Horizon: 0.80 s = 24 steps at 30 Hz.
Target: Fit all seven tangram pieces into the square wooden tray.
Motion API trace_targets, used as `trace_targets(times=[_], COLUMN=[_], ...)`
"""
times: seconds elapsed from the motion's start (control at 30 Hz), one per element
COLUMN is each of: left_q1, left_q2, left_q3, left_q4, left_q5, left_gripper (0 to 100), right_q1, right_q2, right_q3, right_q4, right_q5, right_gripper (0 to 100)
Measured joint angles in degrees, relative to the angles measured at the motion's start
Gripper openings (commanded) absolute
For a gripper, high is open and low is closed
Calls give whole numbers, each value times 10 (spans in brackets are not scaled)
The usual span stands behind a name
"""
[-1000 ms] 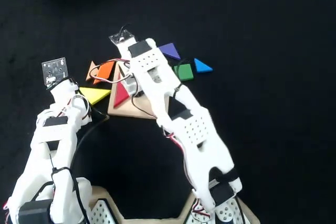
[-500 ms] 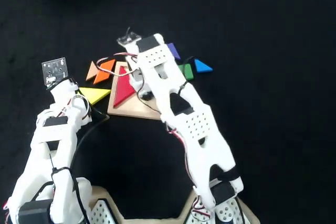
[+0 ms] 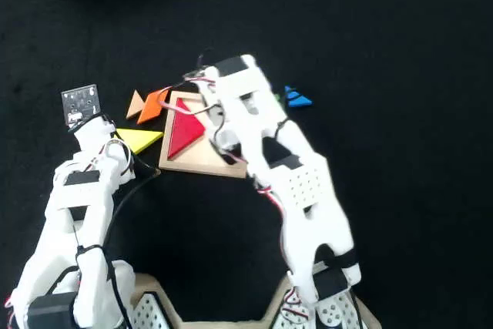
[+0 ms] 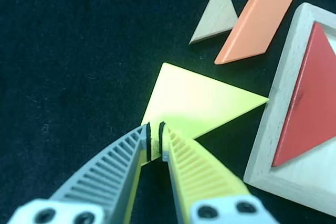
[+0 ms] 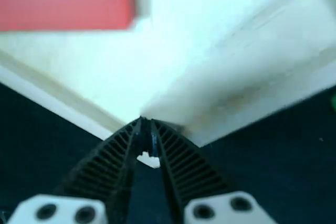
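The square tray (image 4: pixel 281 98) is pale bare wood with faint grain, as is the small unpainted triangle (image 4: pixel 216 14). The red triangle (image 4: pixel 310 103), yellow triangle (image 4: pixel 194 103) and orange parallelogram (image 4: pixel 254 25) carry smooth, matt paint. The table cloth (image 4: pixel 68 51) is black, matt and slightly fuzzy. The left gripper (image 4: pixel 154 129) is ribbed plastic; the right arm (image 3: pixel 308 198) is smooth white plastic

Triangle (image 3: pixel 182 132) in tray (image 3: pixel 197 161), parallelogram (image 3: pixel 153 104) left of tray

left gripper (image 4: pixel 154 130) closed, its arm bent; right gripper (image 5: pixel 145 125) closed, its arm stretched forward
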Motion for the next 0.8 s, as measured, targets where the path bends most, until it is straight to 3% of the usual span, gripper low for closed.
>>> trace_targets(times=[0.3, 0.63, 0.8], left_q1=[0, 0, 1], left_q2=[0, 0, 0], left_q3=[0, 0, 0], left_q4=[0, 0, 0], left_q5=[0, 0, 0], left_gripper=[61, 61, 66], right_q1=[84, 68, 61], right_q2=[-40, -97, -232], right_q3=[69, 103, 125], right_q4=[0, 0, 1], right_q5=[41, 44, 37], right_gripper=[11, 11, 11])
